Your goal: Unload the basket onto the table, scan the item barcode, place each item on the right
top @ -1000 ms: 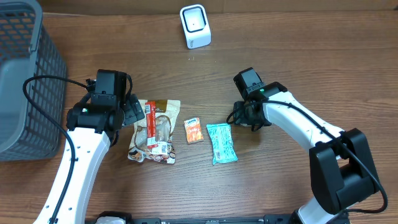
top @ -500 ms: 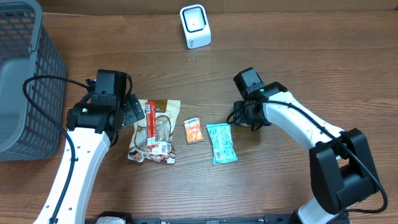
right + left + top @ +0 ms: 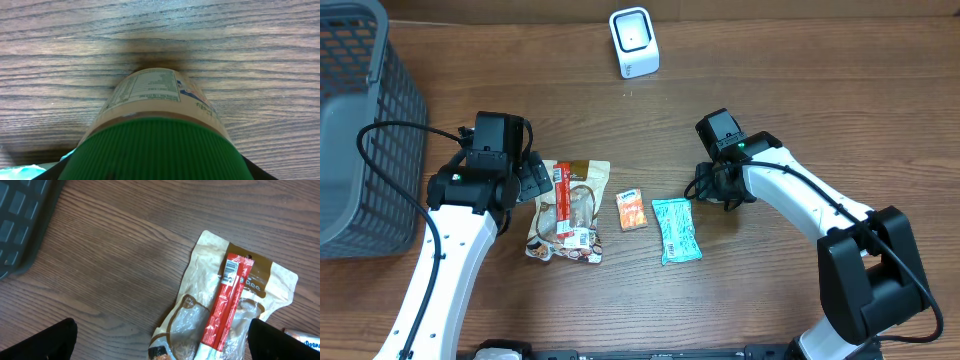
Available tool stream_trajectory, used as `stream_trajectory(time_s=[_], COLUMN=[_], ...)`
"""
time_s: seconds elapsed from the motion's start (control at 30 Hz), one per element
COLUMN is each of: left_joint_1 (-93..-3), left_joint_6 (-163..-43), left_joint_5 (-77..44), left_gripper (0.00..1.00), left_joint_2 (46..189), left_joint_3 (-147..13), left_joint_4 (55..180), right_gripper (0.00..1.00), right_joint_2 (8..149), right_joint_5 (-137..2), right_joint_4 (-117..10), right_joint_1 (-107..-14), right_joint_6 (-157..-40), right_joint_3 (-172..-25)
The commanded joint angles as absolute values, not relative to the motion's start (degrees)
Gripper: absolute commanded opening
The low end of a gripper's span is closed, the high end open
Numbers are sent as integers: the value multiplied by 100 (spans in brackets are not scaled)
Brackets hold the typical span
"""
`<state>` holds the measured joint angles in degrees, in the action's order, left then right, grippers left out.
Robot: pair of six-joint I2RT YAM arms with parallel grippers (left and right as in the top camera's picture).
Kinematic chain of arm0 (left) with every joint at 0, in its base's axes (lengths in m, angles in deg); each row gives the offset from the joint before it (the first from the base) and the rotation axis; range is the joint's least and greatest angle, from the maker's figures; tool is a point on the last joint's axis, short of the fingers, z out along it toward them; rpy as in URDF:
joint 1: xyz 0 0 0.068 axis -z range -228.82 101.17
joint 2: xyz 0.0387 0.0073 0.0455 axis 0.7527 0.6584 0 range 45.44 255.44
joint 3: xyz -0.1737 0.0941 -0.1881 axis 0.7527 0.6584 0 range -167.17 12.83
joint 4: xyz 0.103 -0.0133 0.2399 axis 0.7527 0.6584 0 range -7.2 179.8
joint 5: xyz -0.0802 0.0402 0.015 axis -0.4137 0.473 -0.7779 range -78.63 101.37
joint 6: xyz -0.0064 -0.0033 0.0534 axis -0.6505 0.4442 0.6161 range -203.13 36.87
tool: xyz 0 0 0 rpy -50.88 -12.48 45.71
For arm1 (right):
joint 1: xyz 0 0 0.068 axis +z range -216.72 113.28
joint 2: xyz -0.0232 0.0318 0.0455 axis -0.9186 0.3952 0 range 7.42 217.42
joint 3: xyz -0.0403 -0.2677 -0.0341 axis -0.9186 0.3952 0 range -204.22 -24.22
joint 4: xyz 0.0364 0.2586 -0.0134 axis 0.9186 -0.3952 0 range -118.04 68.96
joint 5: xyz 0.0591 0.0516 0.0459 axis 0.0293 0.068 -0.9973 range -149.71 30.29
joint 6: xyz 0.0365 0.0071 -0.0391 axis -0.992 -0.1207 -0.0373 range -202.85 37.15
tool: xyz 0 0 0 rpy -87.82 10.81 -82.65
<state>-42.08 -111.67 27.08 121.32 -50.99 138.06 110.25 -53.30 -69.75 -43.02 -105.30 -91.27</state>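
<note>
a: what is your right pincer doing?

b: my right pincer [image 3: 156,172] is clenched on a bottle [image 3: 150,95]. my fingers [image 3: 52,175] sit on either side of its green cap [image 3: 155,145], which fills the space between them. beyond the cap the printed label runs away from me. the far end of the bottle meets the wooden table [image 3: 50,40], where a dark shadow lies.

a: and around that pincer?

b: just beside it, toward my other arm, lies a teal packet [image 3: 676,229]. whether it touches my fingers i cannot tell. past the teal one is a small orange packet [image 3: 632,210]. the white scanner [image 3: 634,42] stands well apart from the pincer and the bottle, near the far edge of the table.

a: your left pincer?

b: my left pincer [image 3: 162,342] is released, its fingers spread wide and gripping nothing. it hangs over the near end of a brown pouch [image 3: 262,277] that lies flat on the wood. a red stick pack [image 3: 225,305] rests along the pouch, with a barcode [image 3: 230,271] at the end farthest from me. out on the other side of this pincer, away from the packets, is the grey basket [image 3: 360,130].
</note>
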Motion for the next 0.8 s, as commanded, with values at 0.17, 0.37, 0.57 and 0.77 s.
stream_trajectory(time_s=[0.17, 0.37, 0.57, 0.77], left_joint_1=[-4206, -4206, -4206, -4206], left_joint_6=[-11145, -11145, -11145, -11145], left_joint_5=[2784, 2784, 2784, 2784], left_gripper=[100, 100, 100, 100], left_joint_2=[12108, 12108, 12108, 12108], left_joint_3=[-5193, -5193, -5193, -5193], left_joint_4=[13802, 13802, 13802, 13804], right_gripper=[92, 100, 100, 98], right_joint_2=[10983, 10983, 10983, 10983], right_joint_5=[-5229, -5223, -5194, -5179], right_joint_4=[-7144, -7185, -6934, -6652], right_joint_1=[-4321, -4323, -4323, -4323], right_joint_6=[-10528, -10526, -10517, -10482], right_joint_3=[-9131, -9131, -9131, -9131])
